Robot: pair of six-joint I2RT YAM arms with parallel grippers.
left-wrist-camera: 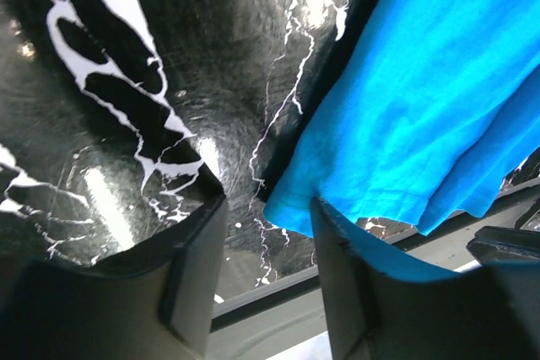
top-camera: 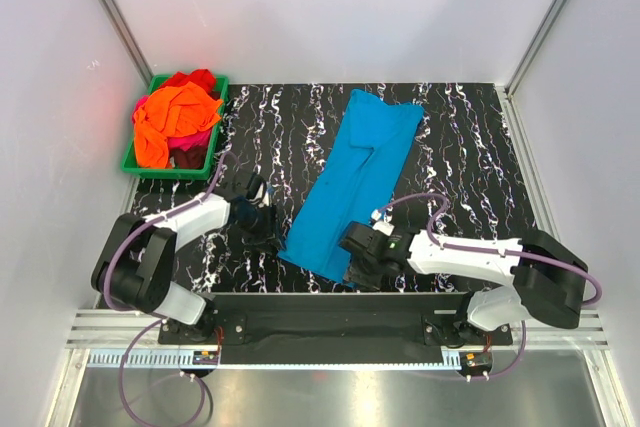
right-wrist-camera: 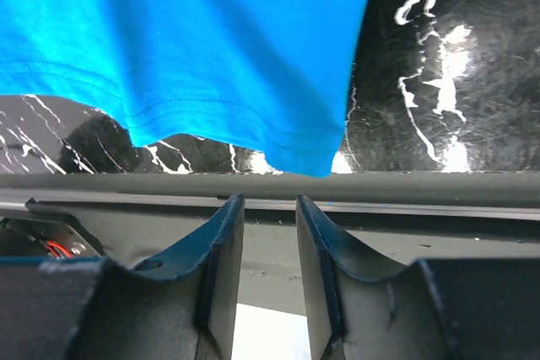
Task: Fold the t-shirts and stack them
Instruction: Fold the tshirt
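Counting outward from the cloth, we saw one turquoise t-shirt (top-camera: 355, 182) lying flat on the table (top-camera: 460, 147). It was folded into a long strip that ran slantwise from the far middle toward the near edge. A second lot, a heap of t-shirts (top-camera: 175, 122) in orange, red and magenta, sat crumpled in the one green bin (top-camera: 128, 162) at the far left corner. We could not tell how many pieces made up that heap.

Two grippers stood at the strip's near end. The left gripper (left-wrist-camera: 266, 208) hung low at the near left corner of the hem. Its two fingers were spread, with that corner partly between them and nothing pinched. The right gripper (right-wrist-camera: 268, 201) sat just short of the near hem, its two fingers parted by a narrow gap and holding no cloth.
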